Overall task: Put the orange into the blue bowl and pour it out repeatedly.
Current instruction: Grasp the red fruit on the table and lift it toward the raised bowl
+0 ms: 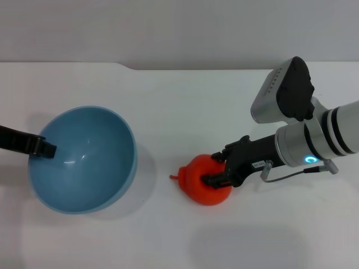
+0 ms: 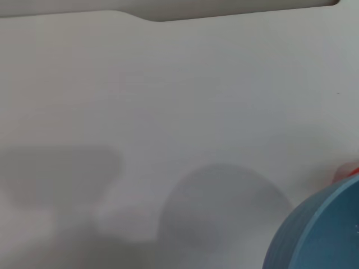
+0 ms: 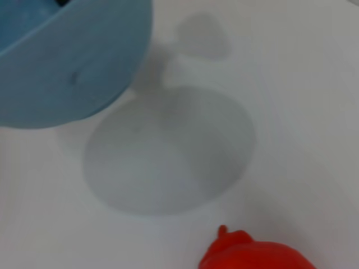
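The blue bowl (image 1: 90, 168) is at the left, empty, tilted and held above the white table, with its shadow under it. My left gripper (image 1: 45, 148) is shut on its left rim. The orange (image 1: 197, 182) is right of the bowl near the table's middle, its stem nub pointing toward the bowl. My right gripper (image 1: 217, 169) is part open at the orange's right side, one finger on each side of it. The bowl's outer wall (image 2: 320, 235) shows in the left wrist view. The right wrist view shows the bowl (image 3: 73, 61) and the orange's top (image 3: 252, 255).
The white table (image 1: 168, 101) carries nothing else. Its far edge runs along the grey wall at the back. My right arm's silver forearm (image 1: 320, 140) reaches in from the right.
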Motion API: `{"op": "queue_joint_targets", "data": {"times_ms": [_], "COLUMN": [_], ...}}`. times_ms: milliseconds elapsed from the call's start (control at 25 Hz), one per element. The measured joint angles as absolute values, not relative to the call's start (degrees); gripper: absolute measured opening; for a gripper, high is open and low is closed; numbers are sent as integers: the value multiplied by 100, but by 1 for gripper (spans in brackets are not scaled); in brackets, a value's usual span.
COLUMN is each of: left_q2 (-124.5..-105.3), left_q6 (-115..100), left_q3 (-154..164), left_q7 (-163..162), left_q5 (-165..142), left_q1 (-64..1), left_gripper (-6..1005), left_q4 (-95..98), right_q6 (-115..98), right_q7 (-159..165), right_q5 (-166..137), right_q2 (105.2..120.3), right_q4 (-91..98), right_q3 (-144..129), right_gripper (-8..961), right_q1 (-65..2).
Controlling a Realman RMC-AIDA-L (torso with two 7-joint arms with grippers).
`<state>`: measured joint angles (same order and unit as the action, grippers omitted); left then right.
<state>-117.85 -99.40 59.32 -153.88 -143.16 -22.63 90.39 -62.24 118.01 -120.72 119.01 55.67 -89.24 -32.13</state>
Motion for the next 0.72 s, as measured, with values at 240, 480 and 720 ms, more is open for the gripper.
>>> {"op": "queue_joint_targets", "data": {"times_ms": [240,480,720], "left_q2": [-11796,-11795,-11800], "left_q6": [-9926,-9885,-9670], "left_q3": [6006,6299,6765], "left_q7": [-15368,-15383,-15411], "left_q5": [-14203,-14091,-14088], "left_q1": [-2307,-2366,-2472], "left_gripper": [-2,-2,-2], "left_q4": [9043,8994,8898], "right_q6": [-6042,-6040,-6206], "right_q7": [11806,11797,11791], "right_q5": [-12067,-12066,-11865], "right_q2": [11909,11897,11882], "right_q4": [5390,5609,6256], "right_q3": [-8932,-8830,-8170], "right_gripper": [563,515,236], "right_q1": [-3196,-3074,-2538]}}
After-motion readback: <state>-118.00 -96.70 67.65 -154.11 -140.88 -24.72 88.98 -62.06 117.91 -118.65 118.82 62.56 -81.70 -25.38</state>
